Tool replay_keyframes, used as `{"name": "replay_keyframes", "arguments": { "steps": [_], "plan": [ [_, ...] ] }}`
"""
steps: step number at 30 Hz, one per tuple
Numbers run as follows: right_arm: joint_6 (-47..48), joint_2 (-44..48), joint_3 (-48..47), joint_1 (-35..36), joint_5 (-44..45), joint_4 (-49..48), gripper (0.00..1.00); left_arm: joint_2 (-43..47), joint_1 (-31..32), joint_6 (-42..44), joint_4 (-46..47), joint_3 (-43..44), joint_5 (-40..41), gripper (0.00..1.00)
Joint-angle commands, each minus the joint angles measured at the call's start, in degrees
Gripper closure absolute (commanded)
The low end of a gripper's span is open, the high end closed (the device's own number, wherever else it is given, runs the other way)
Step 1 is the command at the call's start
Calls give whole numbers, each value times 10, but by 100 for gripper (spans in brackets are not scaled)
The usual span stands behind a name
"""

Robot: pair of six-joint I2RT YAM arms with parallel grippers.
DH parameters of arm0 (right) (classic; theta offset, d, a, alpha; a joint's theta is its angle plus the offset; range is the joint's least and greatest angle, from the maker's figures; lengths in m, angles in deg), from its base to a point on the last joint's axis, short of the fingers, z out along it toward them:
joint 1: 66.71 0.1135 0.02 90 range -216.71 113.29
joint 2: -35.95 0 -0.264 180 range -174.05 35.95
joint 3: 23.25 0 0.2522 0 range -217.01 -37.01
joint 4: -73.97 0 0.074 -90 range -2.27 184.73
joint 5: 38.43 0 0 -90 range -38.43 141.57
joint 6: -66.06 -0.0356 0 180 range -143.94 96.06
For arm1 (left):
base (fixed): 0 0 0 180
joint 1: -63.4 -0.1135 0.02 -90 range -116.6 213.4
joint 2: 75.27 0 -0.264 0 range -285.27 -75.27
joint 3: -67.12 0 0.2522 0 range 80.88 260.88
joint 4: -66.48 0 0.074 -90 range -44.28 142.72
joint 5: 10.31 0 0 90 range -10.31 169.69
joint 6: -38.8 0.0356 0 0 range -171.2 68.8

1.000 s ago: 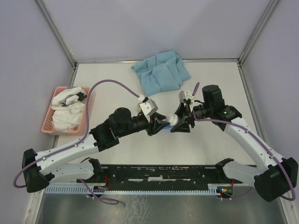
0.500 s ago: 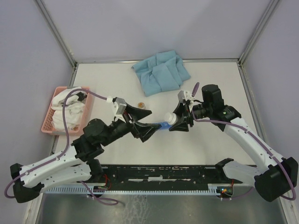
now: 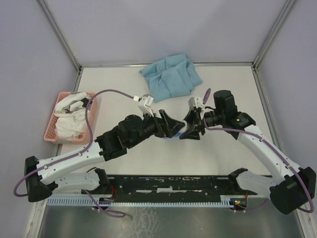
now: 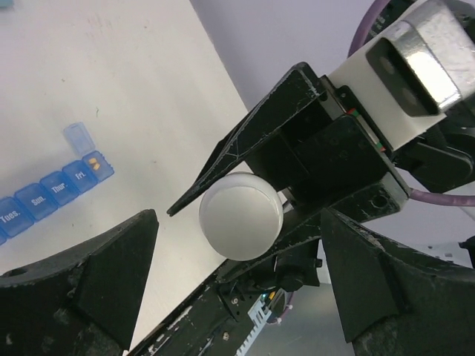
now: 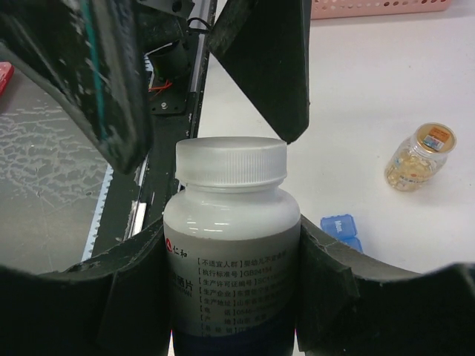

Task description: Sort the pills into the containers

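Observation:
My right gripper (image 5: 231, 278) is shut on a white pill bottle (image 5: 231, 245) with a ribbed white cap (image 4: 241, 215), held above the table. My left gripper (image 4: 237, 297) is open, one finger on each side of the cap and neither touching it; in the top view it (image 3: 171, 126) faces the right gripper (image 3: 192, 129). The containers are a blue pill-organiser strip (image 4: 52, 189) lying on the table. Its end lid (image 4: 76, 135) stands up, and orange pills (image 4: 93, 159) lie in the open compartment next to "Fri". A small clear bottle of yellow pills (image 5: 418, 157) stands nearby.
A pink slatted basket (image 3: 49, 130) with white cloth sits at the left table edge. A blue cloth (image 3: 171, 74) lies at the back centre. The black rail (image 3: 173, 186) carrying the arm bases runs along the near edge.
The left gripper was shut at the bottle's cap, then opened and pulled back left. It has since returned to the cap with its jaws wide. The right arm has stayed still.

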Motion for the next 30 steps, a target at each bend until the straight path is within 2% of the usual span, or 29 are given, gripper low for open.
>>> {"name": "replay_keyframes", "arguments": {
  "steps": [1,4,6,10,16,23,24,28,30],
  "plan": [
    [13,6,-17,3,-5,-3,99,-17,3,-29,15,32,13,8],
    [13,6,-17,3,-5,-3,99,-27,3,-33,21,35,2,20],
    [13,7,-17,2,-5,-3,99,-27,2,-38,22,35,5,22],
    [14,8,-17,2,-5,-2,99,-28,3,-42,21,35,9,33],
    [14,7,-17,2,-5,-3,99,-37,3,-44,21,37,-5,61],
    [10,6,-18,2,-7,-4,99,-31,3,-14,19,31,-19,62],
    [9,6,-18,3,-7,-4,99,-29,2,-9,20,30,-21,60],
    [10,7,-18,2,-6,-5,99,-25,2,-9,15,27,-19,40],
    [9,7,-18,3,-6,-5,99,-27,2,-11,13,28,-21,39]
  ]
}}
